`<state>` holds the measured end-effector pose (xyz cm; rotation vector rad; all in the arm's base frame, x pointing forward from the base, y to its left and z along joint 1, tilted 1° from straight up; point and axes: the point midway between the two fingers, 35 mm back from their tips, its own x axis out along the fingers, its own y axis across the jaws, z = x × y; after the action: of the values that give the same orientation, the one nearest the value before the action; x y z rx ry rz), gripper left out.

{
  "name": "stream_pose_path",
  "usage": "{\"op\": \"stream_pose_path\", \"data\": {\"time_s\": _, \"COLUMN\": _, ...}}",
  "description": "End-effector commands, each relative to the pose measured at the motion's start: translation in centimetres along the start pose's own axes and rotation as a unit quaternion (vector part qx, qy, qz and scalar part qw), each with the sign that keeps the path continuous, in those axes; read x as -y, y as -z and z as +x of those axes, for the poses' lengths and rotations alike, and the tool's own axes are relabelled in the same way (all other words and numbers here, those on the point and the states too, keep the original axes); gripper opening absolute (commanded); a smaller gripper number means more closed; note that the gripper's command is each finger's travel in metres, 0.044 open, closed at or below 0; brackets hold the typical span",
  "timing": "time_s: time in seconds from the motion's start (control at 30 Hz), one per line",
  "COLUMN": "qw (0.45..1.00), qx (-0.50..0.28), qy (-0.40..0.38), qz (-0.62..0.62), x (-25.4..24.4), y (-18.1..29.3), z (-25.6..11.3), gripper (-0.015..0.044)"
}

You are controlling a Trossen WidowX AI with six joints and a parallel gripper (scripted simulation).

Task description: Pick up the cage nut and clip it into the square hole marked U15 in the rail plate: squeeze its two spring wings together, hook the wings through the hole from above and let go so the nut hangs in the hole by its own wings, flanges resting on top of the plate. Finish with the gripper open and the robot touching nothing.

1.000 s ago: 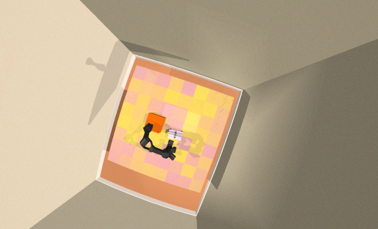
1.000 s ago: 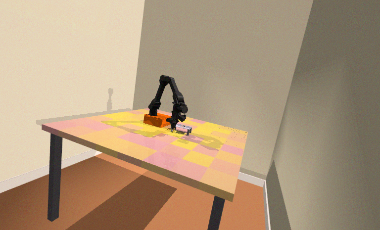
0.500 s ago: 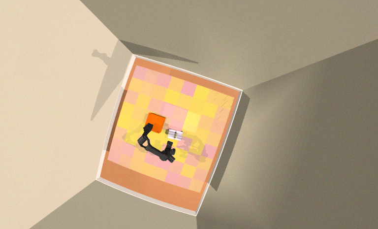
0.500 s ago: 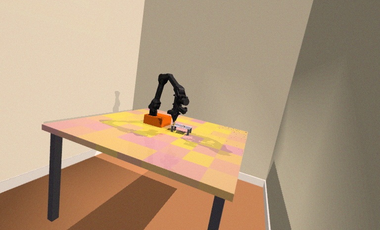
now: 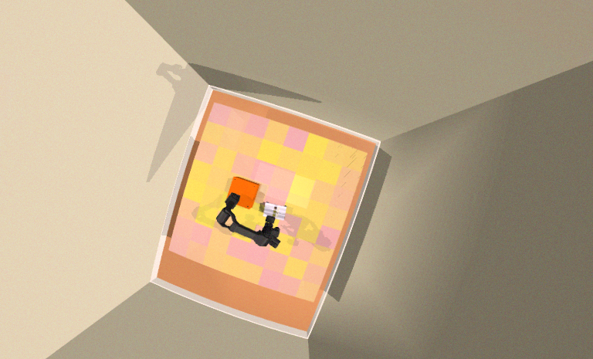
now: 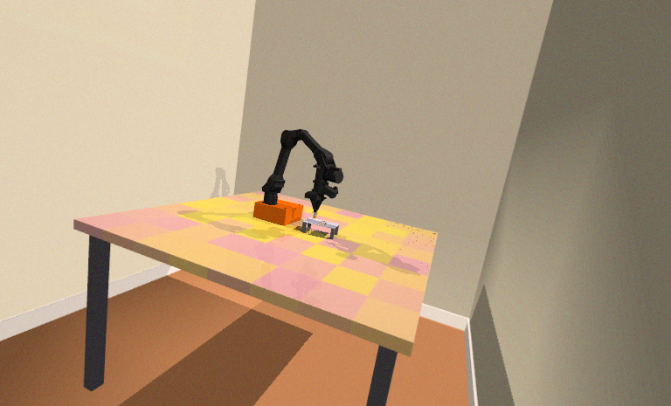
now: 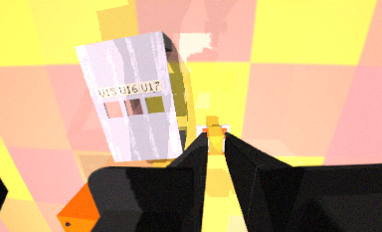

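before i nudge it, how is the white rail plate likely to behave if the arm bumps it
The rail plate looks like a flat, thin-topped bridge, so it would probably stay stiff. Standing on short legs under a wide top, it seems likelier to slide than tip. No fastening shows, so a sideways bump might shift it.
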<state>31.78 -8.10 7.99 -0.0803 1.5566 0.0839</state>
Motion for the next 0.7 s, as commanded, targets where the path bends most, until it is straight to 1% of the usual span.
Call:
{"op": "stream_pose_path", "data": {"time_s": 0.0, "qw": 1.0, "qx": 0.002, "qy": -0.001, "qz": -0.006, "x": -2.1, "y": -0.3, "z": -0.1, "gripper": 0.0035}}
{"op": "stream_pose_path", "data": {"time_s": 0.53, "qw": 0.999, "qx": 0.002, "qy": -0.006, "qz": -0.041, "x": -11.1, "y": -0.5, "z": -0.1, "gripper": 0.0035}}
{"op": "stream_pose_path", "data": {"time_s": 0.67, "qw": 0.999, "qx": 0.002, "qy": -0.006, "qz": -0.044, "x": -11.9, "y": -0.4, "z": -0.1, "gripper": 0.0035}}
